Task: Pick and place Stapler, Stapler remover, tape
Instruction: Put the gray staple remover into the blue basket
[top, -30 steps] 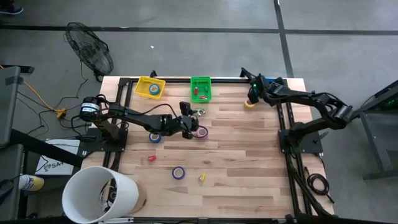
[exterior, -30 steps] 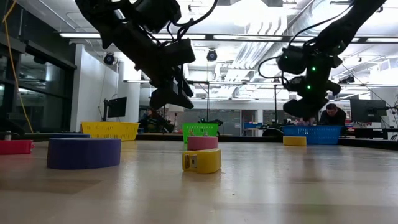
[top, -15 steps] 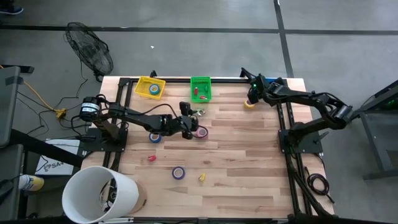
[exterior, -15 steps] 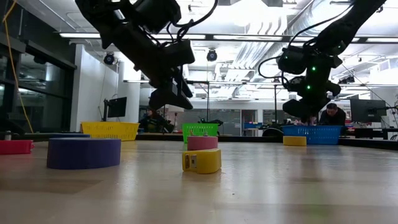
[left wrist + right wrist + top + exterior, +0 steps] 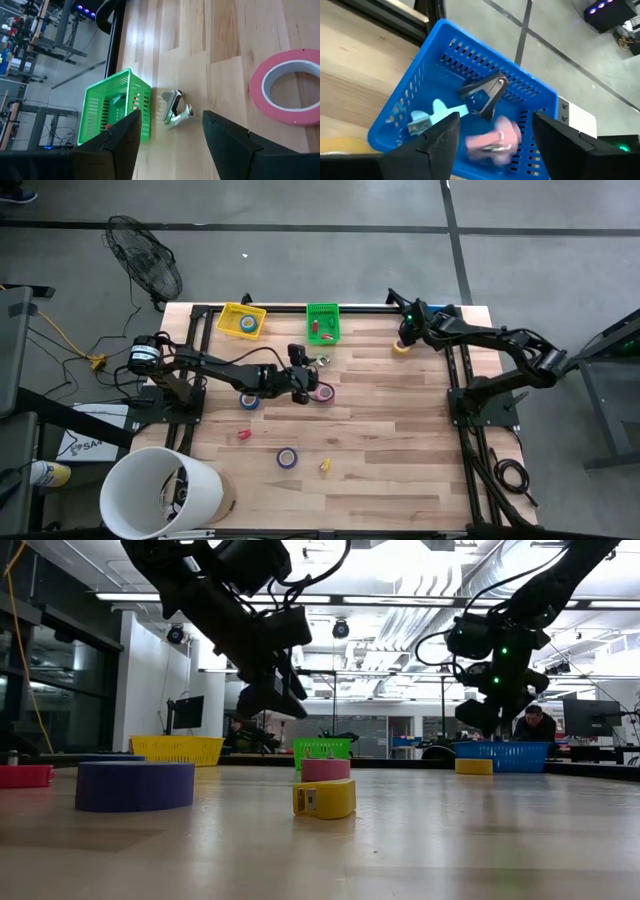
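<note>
Beside the green basket (image 5: pixel 116 109), the left gripper (image 5: pixel 170 131) is hovering wide open and empty over a staple remover (image 5: pixel 176 108) — pink tape (image 5: pixel 290 86) lying near. The right gripper (image 5: pixel 492 131), open and empty, is hanging over the blue basket (image 5: pixel 440 80), already holding staple removers. Several tape rolls are awaiting sorting.

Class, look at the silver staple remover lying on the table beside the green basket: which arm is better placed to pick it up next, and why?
Left. Its open end effector points at the staple remover beside the green basket. The right end effector hangs over the blue basket at the far corner.
</note>
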Controlling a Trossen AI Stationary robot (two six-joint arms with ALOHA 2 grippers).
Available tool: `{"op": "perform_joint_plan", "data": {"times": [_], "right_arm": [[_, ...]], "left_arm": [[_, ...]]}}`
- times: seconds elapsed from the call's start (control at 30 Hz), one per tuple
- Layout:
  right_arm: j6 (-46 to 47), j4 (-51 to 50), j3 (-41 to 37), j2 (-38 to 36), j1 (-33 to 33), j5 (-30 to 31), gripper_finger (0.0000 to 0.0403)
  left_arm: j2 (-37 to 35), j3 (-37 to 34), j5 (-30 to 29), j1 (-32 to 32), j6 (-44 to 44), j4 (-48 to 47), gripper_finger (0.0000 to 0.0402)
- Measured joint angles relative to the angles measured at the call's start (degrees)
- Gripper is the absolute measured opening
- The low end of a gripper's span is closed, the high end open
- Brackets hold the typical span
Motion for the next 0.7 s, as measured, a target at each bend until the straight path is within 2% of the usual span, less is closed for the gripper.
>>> {"op": "perform_joint_plan", "data": {"times": [0.13, 0.27, 0.4, 0.6, 0.7], "right_arm": [[0.00, 0.26, -0.01, 0.02, 0.00, -0.14, 0.0241], [-0.39, 1.15, -0.02, 0.02, 0.24, -4.18, 0.0241], [-3.35, 3.92, -0.02, 0.02, 1.24, -12.46, 0.0241], [-11.65, 9.42, 0.00, 0.04, 3.89, -26.62, 0.0241], [-12.96, 11.48, 0.00, 0.04, 5.58, -32.02, 0.0240]], "left_arm": [[0.00, 0.00, 0.02, 0.00, 0.00, -0.04, 0.0207], [0.01, 0.00, 0.00, 0.00, -0.23, -0.06, 0.0207], [0.02, 0.00, 0.39, 0.22, -0.20, -0.25, 0.0207], [0.02, 0.00, 11.56, 3.17, -0.59, -1.92, 0.0207], [0.02, -0.02, 13.59, 5.21, -3.92, -3.41, 0.0207]]}}
